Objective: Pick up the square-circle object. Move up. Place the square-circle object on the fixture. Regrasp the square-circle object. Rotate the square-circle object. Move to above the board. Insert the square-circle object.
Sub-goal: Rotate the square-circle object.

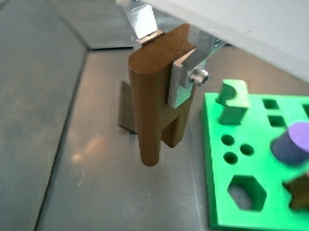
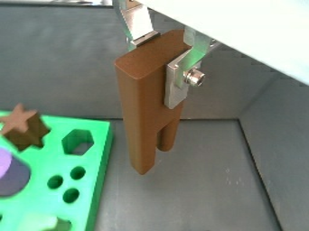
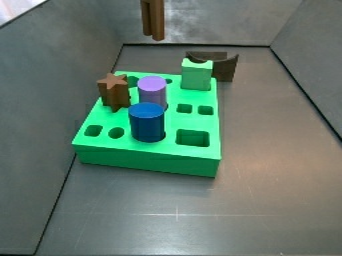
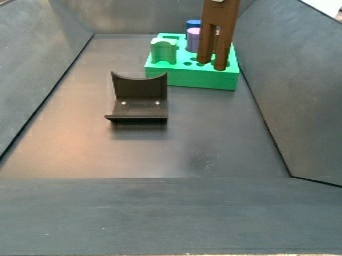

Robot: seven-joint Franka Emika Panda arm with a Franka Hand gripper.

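Note:
My gripper (image 1: 165,54) is shut on the top end of the square-circle object (image 1: 151,108), a long brown bar that hangs upright. Silver fingers (image 2: 182,77) clamp its two sides in both wrist views. The bar (image 2: 143,108) hangs in the air over grey floor, just beside the bright green board (image 1: 236,167). Only the bar shows in the side views (image 3: 154,18) (image 4: 221,35), because the gripper is cut off at the top edge. The fixture (image 4: 136,98), a dark notched block, stands on the floor apart from the board (image 4: 201,78).
A brown star peg (image 3: 114,90), a purple cylinder (image 3: 152,92), a blue cylinder (image 3: 147,123) and a pale green peg (image 3: 198,73) stand in the board (image 3: 100,135). Several of its holes are open. Sloping grey walls enclose the floor.

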